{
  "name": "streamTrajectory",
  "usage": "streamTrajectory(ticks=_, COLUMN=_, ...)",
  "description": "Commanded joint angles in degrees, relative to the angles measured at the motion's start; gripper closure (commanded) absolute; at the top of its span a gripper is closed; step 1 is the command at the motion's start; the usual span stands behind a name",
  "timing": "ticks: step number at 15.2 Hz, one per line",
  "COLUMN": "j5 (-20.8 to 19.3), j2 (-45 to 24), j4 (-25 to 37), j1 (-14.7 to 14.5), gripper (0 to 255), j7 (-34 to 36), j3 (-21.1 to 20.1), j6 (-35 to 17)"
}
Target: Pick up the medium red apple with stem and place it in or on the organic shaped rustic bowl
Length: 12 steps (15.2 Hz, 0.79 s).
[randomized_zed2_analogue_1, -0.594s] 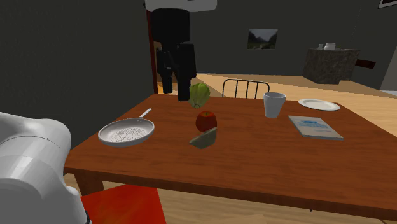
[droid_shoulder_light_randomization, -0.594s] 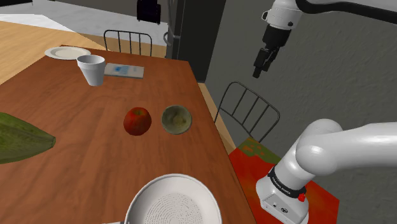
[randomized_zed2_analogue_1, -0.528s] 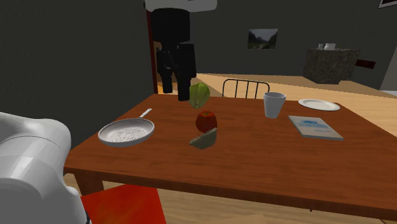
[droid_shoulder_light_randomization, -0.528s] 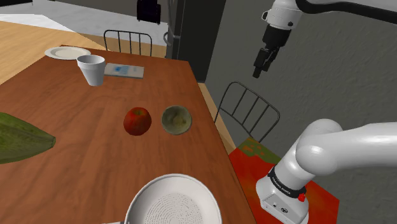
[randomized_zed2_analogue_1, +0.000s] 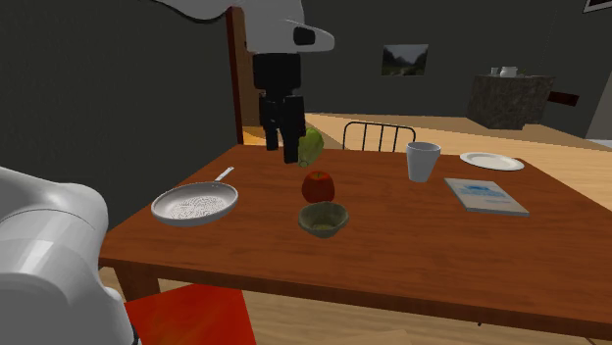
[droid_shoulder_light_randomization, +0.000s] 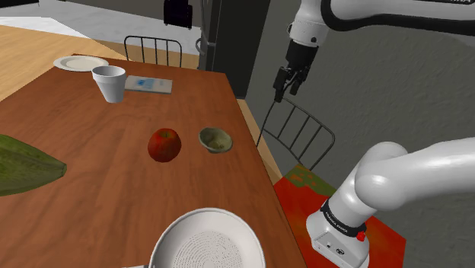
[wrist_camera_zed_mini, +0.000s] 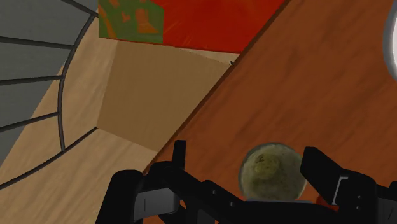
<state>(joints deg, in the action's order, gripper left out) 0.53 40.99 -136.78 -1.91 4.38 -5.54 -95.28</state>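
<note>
Red and round, the apple (droid_shoulder_light_randomization: 164,144) sits on the wooden table (droid_shoulder_light_randomization: 84,190) just beside the greenish-brown bowl (droid_shoulder_light_randomization: 215,140), on the shoulder view's left of it, near it but not touching. The black gripper (droid_shoulder_light_randomization: 282,88) hangs high in the air off to the shoulder view's right of the bowl, fingers standing apart and clasping nothing. From where I stand, the apple lies down and across from the hand, on the bowl's far side, so I'd judge it must drop and reach over the bowl.

the table (droid_shoulder_light_randomization: 91,190) is smooth reddish wood, the apple (droid_shoulder_light_randomization: 164,145) glossy, the bowl (droid_shoulder_light_randomization: 215,139) matt and mottled.
</note>
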Motion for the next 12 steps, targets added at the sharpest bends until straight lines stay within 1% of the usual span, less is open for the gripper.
streamTrajectory(ticks=1, j5=1.7, j2=-2.4, j4=0.2, j1=-0.4, gripper=0, j7=3.2, j3=-2.0, j6=-2.5)
streamTrajectory(ticks=7, j5=5.1, j2=-11.3, j4=2.7, j1=-1.3, gripper=0, j7=11.9, j3=-7.6, j6=-9.8)
streamTrajectory(ticks=12, j5=6.1, j2=-20.2, j4=6.9, j1=-1.4, gripper=0, j7=19.1, j3=-12.0, j6=-15.5)
